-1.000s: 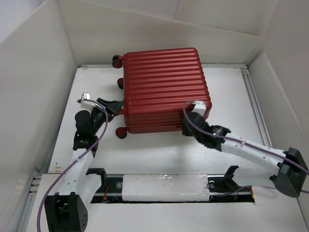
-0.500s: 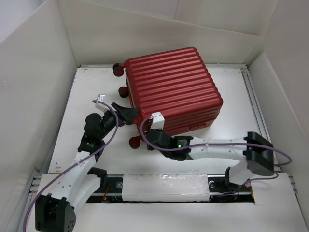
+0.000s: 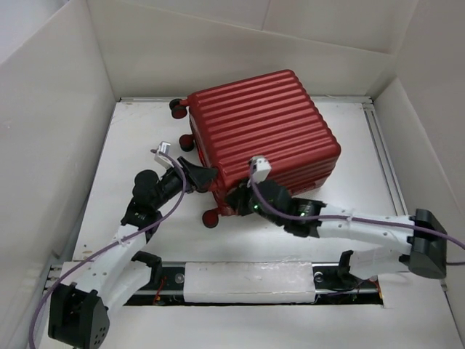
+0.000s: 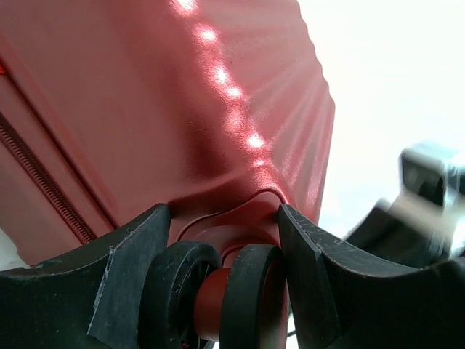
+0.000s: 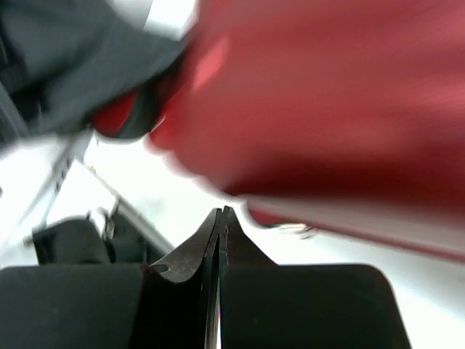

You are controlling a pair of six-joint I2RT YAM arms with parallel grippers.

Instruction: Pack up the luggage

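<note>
While it lies flat on the white table (image 3: 131, 138), the luggage (image 3: 265, 131) shows as a dark red hard-shell suitcase with ridges across its top face, and it is turned askew so that one corner points toward the arms. It sits toward the far middle of the table, with its small dark wheels on the left side: two far wheels (image 3: 176, 107) near the back wall and one near wheel (image 3: 211, 217) at the front corner. The case is closed. A zip line (image 4: 43, 182) runs along the seam in the left wrist view, and nothing of the inside can be seen. The left gripper (image 3: 197, 177) reaches in at the left side, its fingers (image 4: 131, 269) about half spread and set on either side of a twin caster wheel (image 4: 251, 291), which sits between them and seems to touch both pads. The right gripper (image 3: 232, 203) is at the near front edge of the shell, its fingertips (image 5: 211, 240) pressed together with nothing between them. The blurred right wrist view does not show whether it touches the case.
</note>
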